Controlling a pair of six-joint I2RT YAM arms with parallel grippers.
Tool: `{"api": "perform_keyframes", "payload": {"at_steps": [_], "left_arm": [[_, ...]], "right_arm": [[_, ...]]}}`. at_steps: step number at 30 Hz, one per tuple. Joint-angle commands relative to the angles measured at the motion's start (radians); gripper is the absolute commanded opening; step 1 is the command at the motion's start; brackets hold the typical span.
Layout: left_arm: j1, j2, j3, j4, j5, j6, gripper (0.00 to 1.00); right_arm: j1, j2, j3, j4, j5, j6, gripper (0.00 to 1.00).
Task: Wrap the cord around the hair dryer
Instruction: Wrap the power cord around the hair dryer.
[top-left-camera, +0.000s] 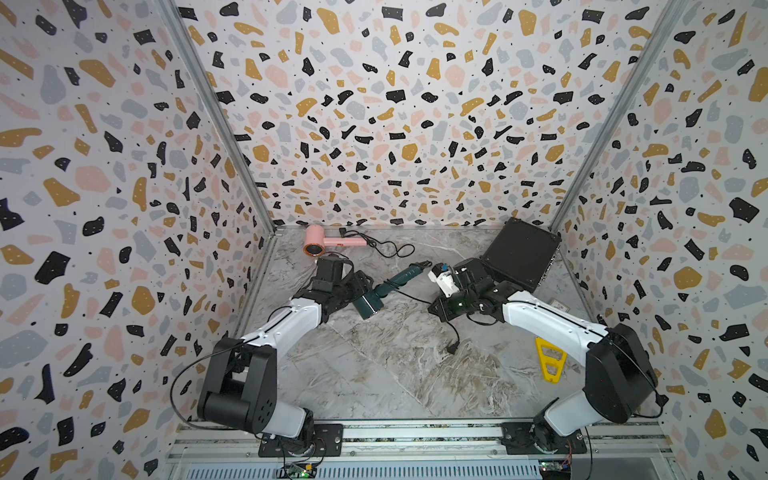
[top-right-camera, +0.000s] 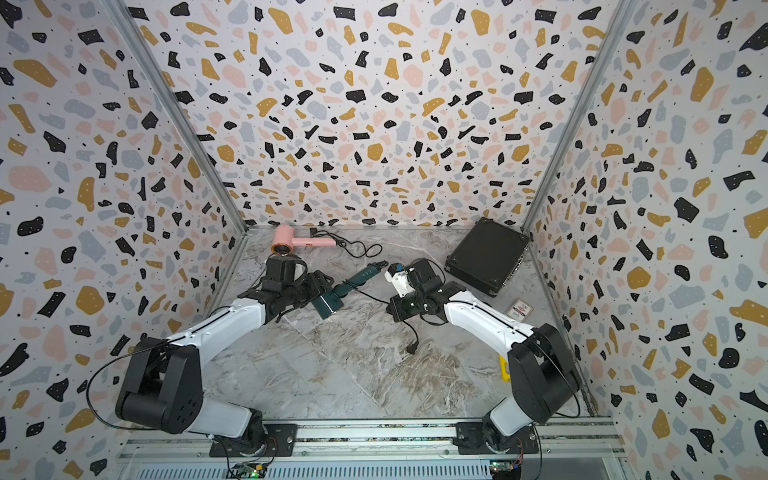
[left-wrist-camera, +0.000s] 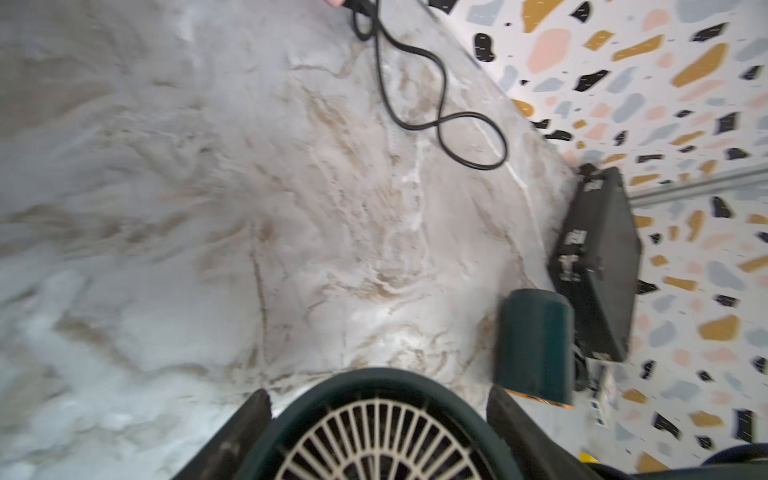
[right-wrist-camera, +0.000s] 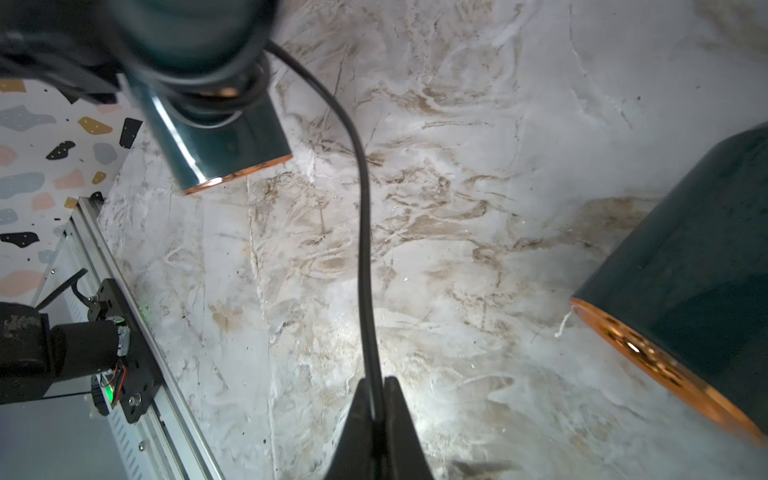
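left claw (left-wrist-camera: 378, 411) part-closed, clamping dryer (top-left-camera: 368, 305) barrel over mid counter (top-left-camera: 374, 374); right claw (right-wrist-camera: 376, 399) pinched tight on cord (right-wrist-camera: 361, 208). Dryer rigid, glossy, likely slippery: grip barrel. Cord limp, springy: hold near slack end

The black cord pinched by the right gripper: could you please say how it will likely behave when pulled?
Probably floppy: the cord bends in a curve from the dryer to the right gripper. Its free end likely drags behind, since the plug lies on the table. It seems smooth, so it may slip through the pinch.
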Motion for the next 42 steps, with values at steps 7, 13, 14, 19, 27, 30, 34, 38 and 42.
{"api": "perform_keyframes", "payload": {"at_steps": [7, 13, 14, 19, 27, 30, 34, 38, 42], "left_arm": [[-0.001, 0.058, 0.075, -0.029, -0.224, 0.098, 0.00], [-0.044, 0.069, 0.116, -0.090, -0.302, 0.168, 0.00], [-0.056, 0.072, 0.128, -0.098, -0.313, 0.187, 0.00], [-0.100, 0.064, 0.170, -0.192, -0.340, 0.260, 0.00], [-0.162, 0.070, 0.242, -0.362, -0.268, 0.446, 0.00], [-0.185, 0.074, 0.240, -0.393, -0.099, 0.557, 0.00], [-0.213, 0.067, 0.206, -0.414, 0.116, 0.653, 0.00], [-0.245, 0.031, 0.173, -0.399, 0.244, 0.693, 0.00], [-0.253, -0.049, 0.143, -0.350, 0.368, 0.693, 0.00]], "right_arm": [[0.062, -0.103, 0.095, -0.160, 0.031, -0.059, 0.00], [0.117, 0.004, 0.228, -0.206, -0.048, -0.048, 0.00], [0.125, 0.024, 0.262, -0.223, -0.048, -0.060, 0.00], [0.132, 0.098, 0.428, -0.311, -0.049, -0.119, 0.00], [0.132, 0.196, 0.597, -0.437, -0.010, -0.259, 0.00], [0.131, 0.234, 0.655, -0.502, 0.050, -0.333, 0.00], [0.130, 0.286, 0.746, -0.622, 0.240, -0.399, 0.00], [0.117, 0.305, 0.766, -0.654, 0.252, -0.437, 0.00], [0.083, 0.313, 0.751, -0.659, 0.169, -0.440, 0.00]]}}
